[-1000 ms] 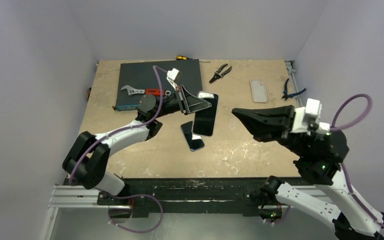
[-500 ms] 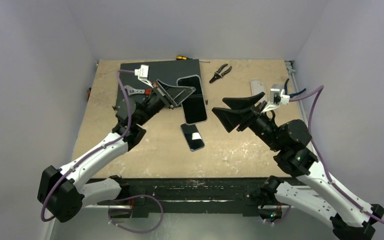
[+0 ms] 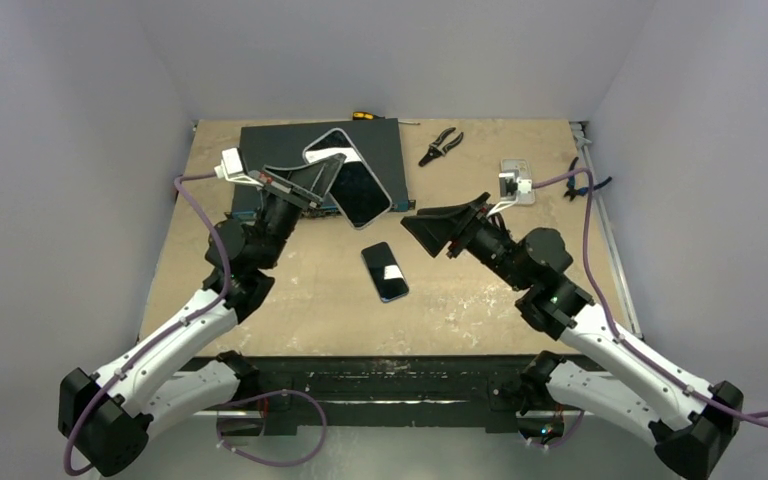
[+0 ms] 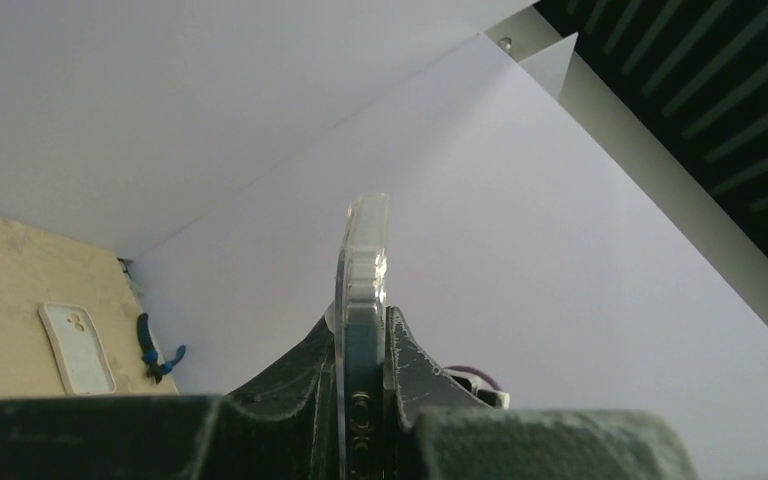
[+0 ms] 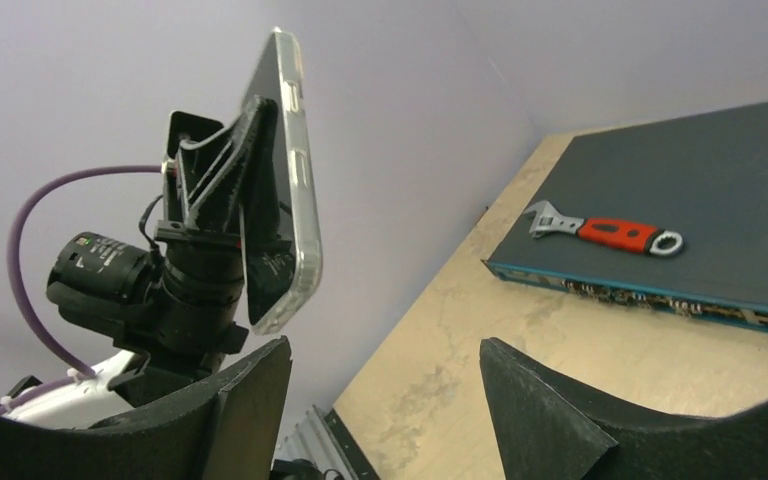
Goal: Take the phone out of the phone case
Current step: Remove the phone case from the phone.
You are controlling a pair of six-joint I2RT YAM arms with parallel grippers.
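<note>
Clear, slightly flexible plastic is forming the phone case [image 5: 303, 200], which the left end effector [image 3: 322, 176] is clamping across both flat faces near one end. It is holding the case tilted in the air above the dark box [image 3: 395, 150] at the far side of the bench [image 3: 480, 290]. The dark phone [image 3: 358, 190] is apparently still sitting inside the case, screen showing within the pale rim. The right end effector [image 5: 382, 350] is hanging near the free end with its jaws apart and empty, pointing toward the case. A second phone [image 3: 385, 271] is lying flat on the bench underneath. Judgement: the phone is going to behave as a stiff, glassy, slippery slab with some weight, while the case lip is going to give if peeled. The best hold is looking like a free corner of the rim, well away from the clamped end, bending it back off the phone's edge. Squeezing both faces is only pinning the phone in. Risk: the phone popping free and dropping onto the box.
</note>
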